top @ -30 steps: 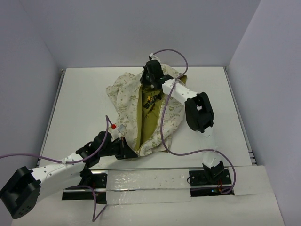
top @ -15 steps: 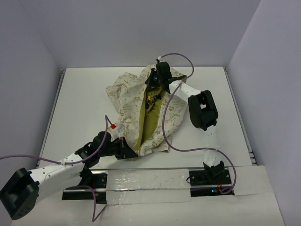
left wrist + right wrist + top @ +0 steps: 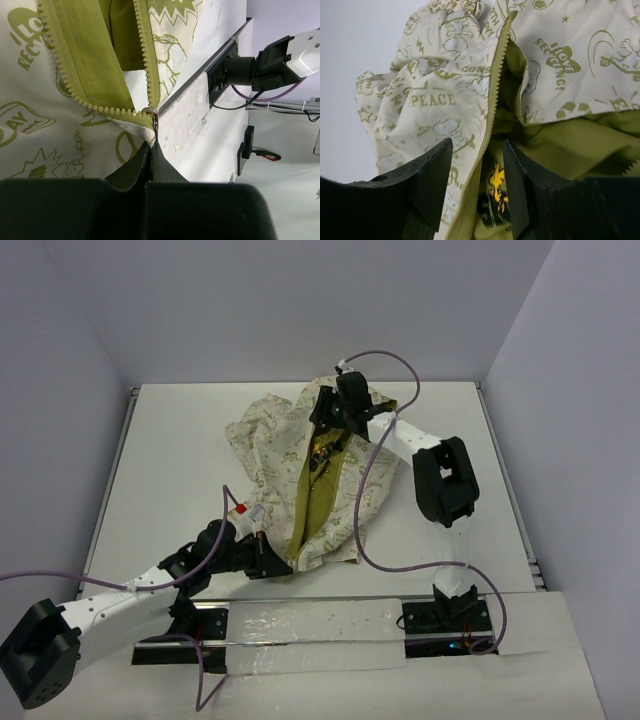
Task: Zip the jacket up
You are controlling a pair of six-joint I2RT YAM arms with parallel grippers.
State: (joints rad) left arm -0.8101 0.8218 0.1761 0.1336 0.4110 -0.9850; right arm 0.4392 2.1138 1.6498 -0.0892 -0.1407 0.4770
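A white table [image 3: 170, 460] stands between pale lilac walls [image 3: 300, 300]. The jacket [image 3: 275, 440] lies open from the table's middle toward its far edge, with its hem near the near edge. The left gripper [image 3: 270, 565] is clamped on that hem, at the tip of the zipper pull [image 3: 155, 127]. The right gripper [image 3: 325, 425] has let go, and its fingers now stand apart over the zipper edge near the collar. Its arm has swung right, and less olive lining [image 3: 318, 490] shows than a second ago.
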